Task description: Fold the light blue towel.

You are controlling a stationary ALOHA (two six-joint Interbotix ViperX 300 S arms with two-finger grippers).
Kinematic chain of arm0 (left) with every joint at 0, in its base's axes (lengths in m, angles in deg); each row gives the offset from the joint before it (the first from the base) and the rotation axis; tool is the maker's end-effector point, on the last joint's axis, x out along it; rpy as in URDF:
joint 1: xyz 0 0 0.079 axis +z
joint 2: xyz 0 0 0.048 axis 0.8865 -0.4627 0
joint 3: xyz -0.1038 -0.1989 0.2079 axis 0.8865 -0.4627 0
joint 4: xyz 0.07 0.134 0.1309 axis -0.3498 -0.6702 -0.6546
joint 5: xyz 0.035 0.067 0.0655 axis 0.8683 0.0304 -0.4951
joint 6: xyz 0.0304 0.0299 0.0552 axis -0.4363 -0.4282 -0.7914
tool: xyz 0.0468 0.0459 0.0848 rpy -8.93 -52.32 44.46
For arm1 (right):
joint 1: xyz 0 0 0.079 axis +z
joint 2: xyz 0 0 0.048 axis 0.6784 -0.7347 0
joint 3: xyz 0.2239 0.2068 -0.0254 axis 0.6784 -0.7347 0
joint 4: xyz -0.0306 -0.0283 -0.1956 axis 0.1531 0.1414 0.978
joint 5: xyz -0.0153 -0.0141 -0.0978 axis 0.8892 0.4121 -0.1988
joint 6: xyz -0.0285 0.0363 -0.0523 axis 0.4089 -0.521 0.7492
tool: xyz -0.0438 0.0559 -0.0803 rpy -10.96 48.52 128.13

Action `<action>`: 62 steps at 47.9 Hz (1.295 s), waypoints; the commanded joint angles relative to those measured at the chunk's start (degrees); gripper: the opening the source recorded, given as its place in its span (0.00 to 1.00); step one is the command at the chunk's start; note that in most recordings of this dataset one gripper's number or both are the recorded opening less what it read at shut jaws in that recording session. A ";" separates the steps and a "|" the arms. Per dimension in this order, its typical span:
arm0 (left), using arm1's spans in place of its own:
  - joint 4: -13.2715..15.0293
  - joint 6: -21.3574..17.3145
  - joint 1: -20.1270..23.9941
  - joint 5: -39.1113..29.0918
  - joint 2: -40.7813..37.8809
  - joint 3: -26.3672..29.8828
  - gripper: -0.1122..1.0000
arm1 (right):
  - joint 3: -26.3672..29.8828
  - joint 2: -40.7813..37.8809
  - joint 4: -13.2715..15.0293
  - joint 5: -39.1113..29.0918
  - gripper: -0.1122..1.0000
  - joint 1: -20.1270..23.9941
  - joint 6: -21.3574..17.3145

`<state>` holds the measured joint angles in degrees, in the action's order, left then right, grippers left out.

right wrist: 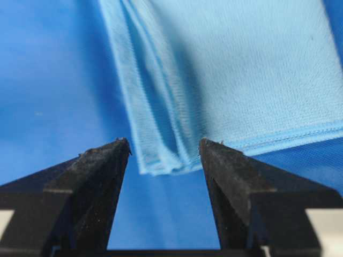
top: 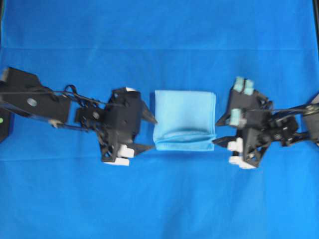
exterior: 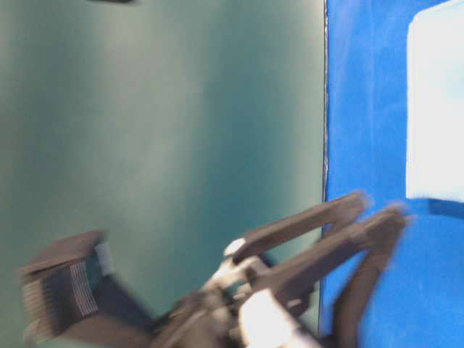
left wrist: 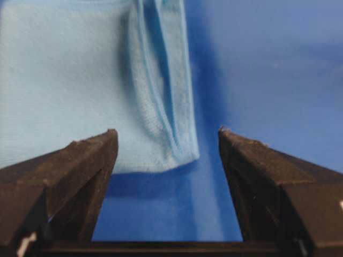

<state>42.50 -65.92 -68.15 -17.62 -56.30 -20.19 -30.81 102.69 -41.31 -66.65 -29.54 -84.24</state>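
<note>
Overhead: towel sits mid-tabletop, folded to a compact near-square, lying between the two arms. Left end effector is just beside its left edge, right end effector just beside its right edge. Both are spread wide and hold nothing. Can't tell from this view whether the tips touch the cloth.

Left wrist view adds edge detail: the towel's near corner shows stacked layers with a rounded fold and a stitched hem, lying flat on the blue cover. The fingers stand well apart, with the corner beyond the tips and a shadow under it.

Right wrist view: several thin layers fan out at the towel's corner, with a hem line running along the long edge. The fingers are apart, and the corner sits just past the gap between them.

Table-level view is blurred: a dark arm low in frame, a green backdrop, and a pale patch of towel at the right edge. It shows nothing about grip.

No brands, labels or readable writing in any view.

Towel look: pale sky-blue, fine texture, with a soft crease across the near part in the overhead view. Much lighter than the royal-blue cover.
</note>
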 commanded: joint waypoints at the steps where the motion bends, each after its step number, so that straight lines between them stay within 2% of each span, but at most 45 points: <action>1: 0.00 0.00 0.09 -1.58 4.83 0.18 0.75 | 0.88 5.36 0.88 -3.69 0.63 0.97 0.09; 12: 0.09 0.00 0.09 -1.85 15.56 -4.57 0.75 | -2.99 18.37 2.29 -8.26 0.63 1.32 0.35; 24: 0.09 0.09 0.35 1.05 29.71 -14.06 0.75 | -7.73 33.75 4.13 -9.32 0.63 1.32 4.48; 33: 0.09 0.09 0.79 1.67 40.52 -20.83 0.75 | -12.22 42.36 5.98 -10.20 0.63 1.41 5.36; 43: 0.09 0.70 2.37 2.81 50.27 -29.27 0.75 | -18.98 48.34 7.82 -9.76 0.63 1.32 5.10; 50: 0.09 0.88 2.99 5.98 56.07 -35.86 0.74 | -22.59 49.75 8.44 -7.29 0.63 0.97 4.83; 62: 0.35 2.20 4.39 6.94 62.23 -42.01 0.74 | -24.08 49.48 8.44 -4.31 0.62 -0.97 4.66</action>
<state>42.76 -64.17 -64.46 -11.11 5.31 -62.37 -55.59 152.79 -33.14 -71.84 -30.15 -79.49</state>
